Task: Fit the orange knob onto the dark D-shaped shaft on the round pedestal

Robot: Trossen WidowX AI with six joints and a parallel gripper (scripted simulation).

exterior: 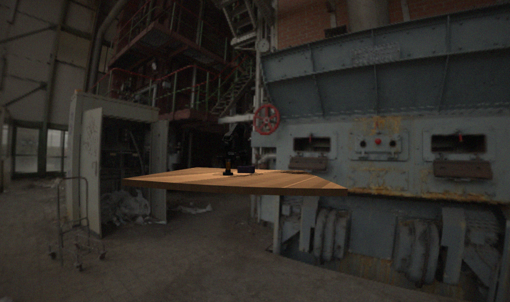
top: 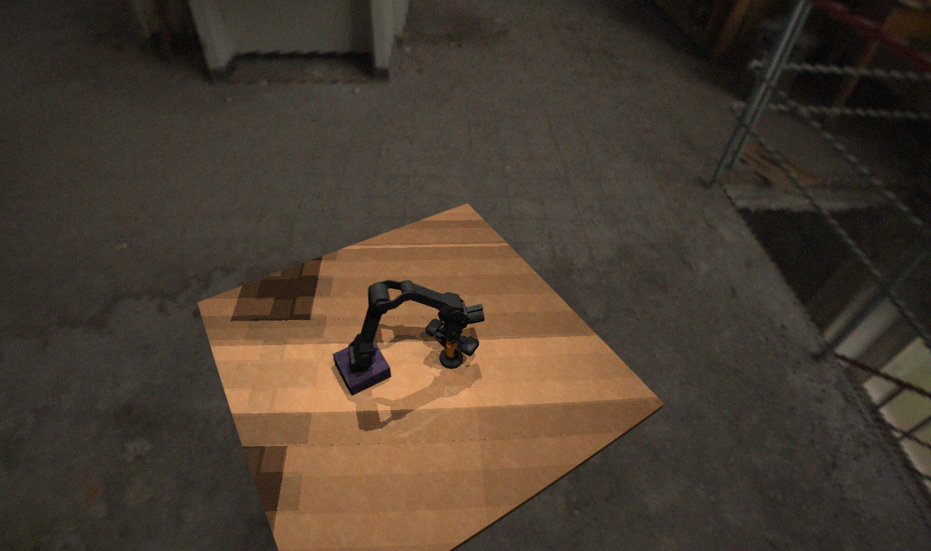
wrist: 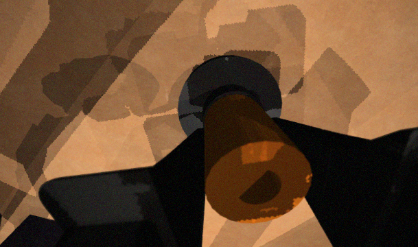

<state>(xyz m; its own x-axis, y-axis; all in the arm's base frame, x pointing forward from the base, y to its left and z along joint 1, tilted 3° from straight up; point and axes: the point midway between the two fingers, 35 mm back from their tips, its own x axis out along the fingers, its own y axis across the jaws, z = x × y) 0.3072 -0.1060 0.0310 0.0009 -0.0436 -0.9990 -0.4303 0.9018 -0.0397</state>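
Note:
My gripper (top: 452,336) (wrist: 237,130) is shut on the orange knob (top: 450,348) (exterior: 228,165) (wrist: 226,127), which stands upright between the fingers. The knob's top face in the wrist view shows the dark D-shaped hole, its flat side facing the upper left. The dark round pedestal (top: 443,361) (exterior: 227,174) (wrist: 229,70) is directly below the knob. The knob's lower end is at or very close to the pedestal's raised centre; whether it touches I cannot tell. The dark shaft is hidden behind or inside the knob.
The arm's purple base block (top: 361,375) (exterior: 245,169) is on the wooden table (top: 413,479) (exterior: 196,183), left of the pedestal in the top view. Dark shadows cross the table around the pedestal.

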